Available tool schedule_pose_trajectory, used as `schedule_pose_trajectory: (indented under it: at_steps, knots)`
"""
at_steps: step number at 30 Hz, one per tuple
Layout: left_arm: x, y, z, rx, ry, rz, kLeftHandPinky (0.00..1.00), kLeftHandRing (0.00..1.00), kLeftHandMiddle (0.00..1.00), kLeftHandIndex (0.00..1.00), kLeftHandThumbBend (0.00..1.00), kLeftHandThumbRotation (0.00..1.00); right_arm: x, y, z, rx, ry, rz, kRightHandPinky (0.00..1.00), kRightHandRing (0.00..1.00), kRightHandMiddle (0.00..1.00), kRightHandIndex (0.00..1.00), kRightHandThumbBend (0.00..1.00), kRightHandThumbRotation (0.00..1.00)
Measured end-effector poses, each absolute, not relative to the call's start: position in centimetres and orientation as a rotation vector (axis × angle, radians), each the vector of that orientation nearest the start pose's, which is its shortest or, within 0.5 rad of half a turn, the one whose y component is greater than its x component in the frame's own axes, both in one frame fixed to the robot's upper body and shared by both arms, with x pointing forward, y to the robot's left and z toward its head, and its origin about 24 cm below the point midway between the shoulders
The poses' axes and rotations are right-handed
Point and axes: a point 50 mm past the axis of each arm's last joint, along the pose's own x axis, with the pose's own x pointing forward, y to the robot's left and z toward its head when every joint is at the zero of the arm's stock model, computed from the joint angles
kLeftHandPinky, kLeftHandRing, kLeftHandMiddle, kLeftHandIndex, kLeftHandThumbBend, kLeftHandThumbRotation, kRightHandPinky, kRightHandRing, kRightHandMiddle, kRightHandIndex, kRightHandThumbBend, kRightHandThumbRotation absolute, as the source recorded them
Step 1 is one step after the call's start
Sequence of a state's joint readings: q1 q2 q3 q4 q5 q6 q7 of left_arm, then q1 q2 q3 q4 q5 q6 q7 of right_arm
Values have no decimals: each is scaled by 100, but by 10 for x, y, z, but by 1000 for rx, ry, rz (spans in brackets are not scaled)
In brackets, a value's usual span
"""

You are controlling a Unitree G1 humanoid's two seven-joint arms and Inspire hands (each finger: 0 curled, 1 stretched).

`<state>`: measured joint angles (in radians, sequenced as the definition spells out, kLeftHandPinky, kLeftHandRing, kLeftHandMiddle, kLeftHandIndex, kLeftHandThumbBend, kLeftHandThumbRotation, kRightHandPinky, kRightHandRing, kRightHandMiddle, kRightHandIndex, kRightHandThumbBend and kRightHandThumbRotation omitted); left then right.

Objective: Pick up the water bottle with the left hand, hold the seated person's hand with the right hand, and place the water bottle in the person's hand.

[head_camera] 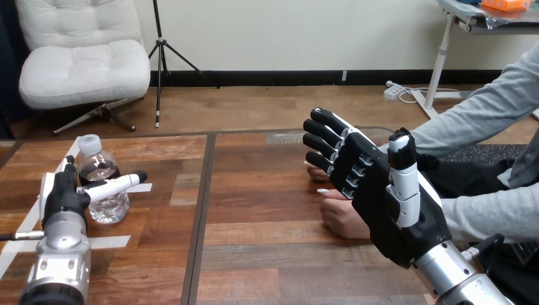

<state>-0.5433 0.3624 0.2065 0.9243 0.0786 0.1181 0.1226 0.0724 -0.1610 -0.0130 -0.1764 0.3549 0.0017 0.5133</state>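
Clear bottle (pixel 105 207) stands at nine o'clock on the surface (pixel 254 190), open left hand (pixel 63 194) beside it, a finger across it; at three o'clock, open right hand (pixel 381 190) over the person's hand (pixel 343 220).

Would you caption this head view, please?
Left robot hand at the water bottle; right robot hand open by the person's hand.

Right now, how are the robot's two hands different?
The left hand is low, at the bottle; the right hand is raised, fingers straight, in front of the person's hand. The left hand is at the table's left side, the right hand at its right. Both are black and white.
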Motion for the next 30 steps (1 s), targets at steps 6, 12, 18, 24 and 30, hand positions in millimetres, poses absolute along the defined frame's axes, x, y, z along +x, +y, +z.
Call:
schedule_pose_trajectory:
  at_steps: [6, 12, 18, 24, 30]
  knots:
    - [323, 282, 14, 301, 465, 394, 95, 99, 100, 100, 84, 15, 232, -157, 73, 161, -152, 518, 96, 95, 93, 92, 93, 100]
    - [324, 282, 15, 311, 476, 401, 93, 97, 99, 99, 84, 15, 232, -157, 73, 161, -152, 518, 96, 95, 94, 92, 93, 100]
    - [325, 282, 16, 322, 484, 398, 92, 97, 98, 99, 83, 15, 232, -157, 73, 161, -152, 519, 96, 95, 94, 92, 94, 100]
    - [328, 282, 16, 327, 494, 394, 92, 97, 98, 99, 83, 14, 232, -157, 73, 163, -153, 520, 96, 95, 94, 92, 94, 100]
    - [330, 281, 17, 327, 502, 393, 90, 95, 97, 98, 84, 14, 232, -157, 73, 163, -153, 521, 95, 95, 93, 92, 94, 100]
